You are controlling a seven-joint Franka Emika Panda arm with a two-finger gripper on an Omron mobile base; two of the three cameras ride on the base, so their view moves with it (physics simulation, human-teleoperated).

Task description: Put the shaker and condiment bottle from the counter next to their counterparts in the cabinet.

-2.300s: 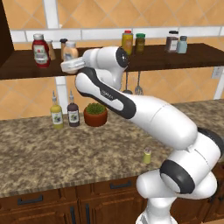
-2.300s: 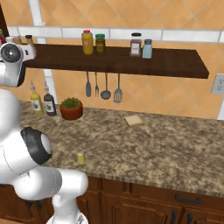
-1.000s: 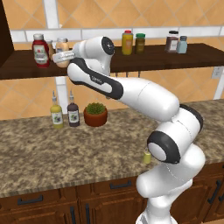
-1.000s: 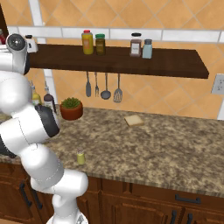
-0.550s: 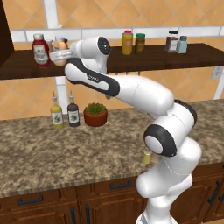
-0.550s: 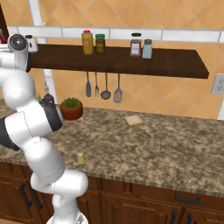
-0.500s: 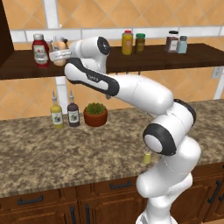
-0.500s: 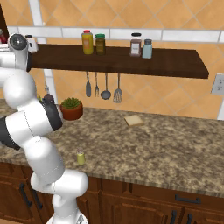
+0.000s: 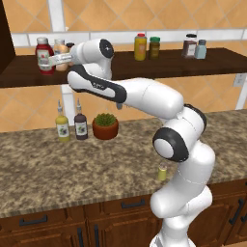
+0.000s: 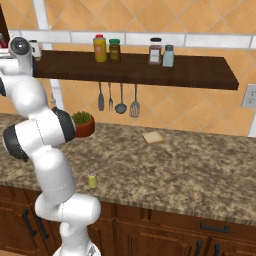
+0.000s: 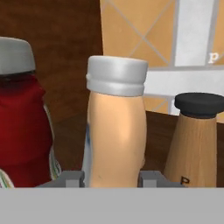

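In the hand view the peach-tan condiment bottle [image 11: 116, 131] with its white cap stands upright between my fingertips [image 11: 70, 178], which press flush on its two sides. My gripper [image 9: 54, 59] is up at the left end of the dark shelf board [image 9: 144, 65], shut on the bottle [image 9: 61, 49]. The red ketchup bottle [image 11: 22, 127] [image 9: 44, 55] is close beside it. At the shelf's right end stand the dark brown shaker [image 9: 189, 46] and the pale blue shaker [image 9: 201, 49]. The yellow-green shaker [image 9: 162, 171] [image 10: 92, 179] sits on the counter near the robot's body.
A light wooden shaker with a black cap [image 11: 197, 140] stands just on the bottle's other side. A yellow bottle [image 9: 140, 47] and a green jar [image 9: 154, 47] share the mid shelf. A potted plant [image 9: 105, 126], two bottles [image 9: 62, 128] and hanging utensils [image 10: 120, 97] line the wall.
The arm has swung left along the shelf, carrying the peach bottle up beside the ketchup bottle. Over the last half second it has moved a little further left.
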